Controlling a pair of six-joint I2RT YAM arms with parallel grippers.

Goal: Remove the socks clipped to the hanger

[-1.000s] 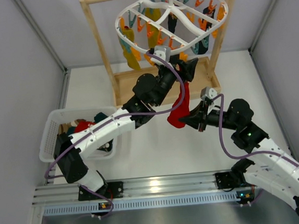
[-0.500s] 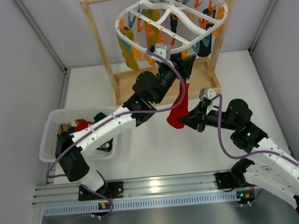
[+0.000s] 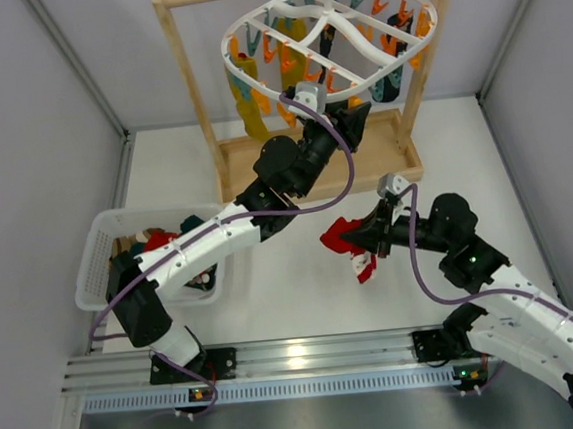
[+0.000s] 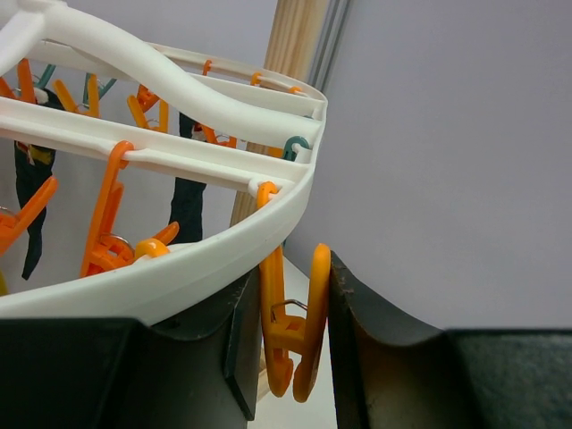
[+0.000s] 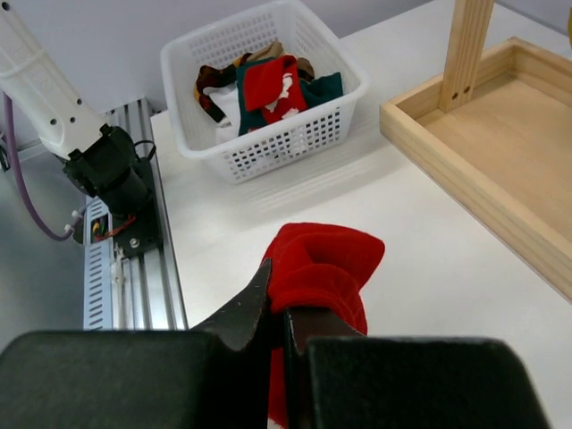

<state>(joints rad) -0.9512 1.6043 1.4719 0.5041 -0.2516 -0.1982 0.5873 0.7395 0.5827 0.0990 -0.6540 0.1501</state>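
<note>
The white oval hanger [image 3: 233, 30] hangs from the wooden rack, with mustard-yellow socks [image 3: 249, 107] and dark socks [image 3: 388, 87] still clipped to it. My left gripper [image 3: 350, 119] is at its near rim [image 4: 206, 259], shut on an orange clip [image 4: 299, 322] with a finger on each side; nothing hangs in that clip. A dark sock [image 4: 188, 201] hangs behind the rim. My right gripper [image 3: 367, 236] is shut on a red sock [image 3: 344, 236], free of the hanger and bunched above the table. In the right wrist view the red sock [image 5: 326, 259] bulges over the gripper [image 5: 279, 313].
A white basket [image 3: 104, 246] holding several socks stands at the left, also in the right wrist view [image 5: 210, 36]. The wooden rack's post [image 3: 189, 72] and base tray [image 5: 500, 134] stand behind. The rail runs along the near edge [image 3: 299, 359].
The red sock has come off the hanger's clip and dropped; my right gripper has kept hold of it, hardly moving. The left gripper has stayed at the rim on the orange clip.
</note>
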